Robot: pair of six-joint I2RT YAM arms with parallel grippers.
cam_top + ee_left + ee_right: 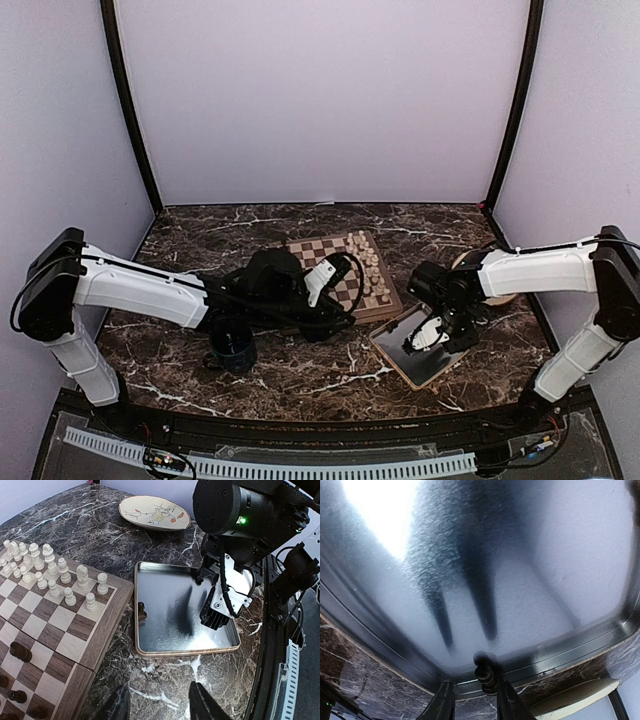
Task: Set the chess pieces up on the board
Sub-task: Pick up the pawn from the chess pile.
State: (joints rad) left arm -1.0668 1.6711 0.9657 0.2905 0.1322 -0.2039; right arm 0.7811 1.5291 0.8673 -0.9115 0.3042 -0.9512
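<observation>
A dark marble worktop [300, 375], veined in white, is closed in by pale lavender walls. The board [335, 262] is set near its middle, turned at a slant. The cream-white pieces [368, 265] are lined up in two rows along the board's 3 o'clock edge. In the left wrist view a few dark pieces [20, 652] are seen on squares at the opposite side of the board.

At 4 o'clock from the board, just beside its corner, a shiny grey tray [395, 352] is laid. Two dark pieces are inside it, one against the wall nearest the board and one by the wall on the plate's side. In the right wrist view the latter is seen at the tray's far rim, framed between the fingertips [442, 700] but apart from them.

The right arm [530, 270] is bent down into the tray from 3 o'clock. The right jaws are narrowly parted with nothing gripped, and their tips are held low over the tray floor.

The left arm [150, 290] is stretched across the board's near side. The left jaws are moderately parted and empty, and are held above bare worktop by the board's corner, facing the tray.

A round beige plate [154, 512] with a painted design is placed beyond the tray, at about 1 o'clock from it. A dark mug [232, 345] is stood at 8 o'clock from the board, under the left arm.
</observation>
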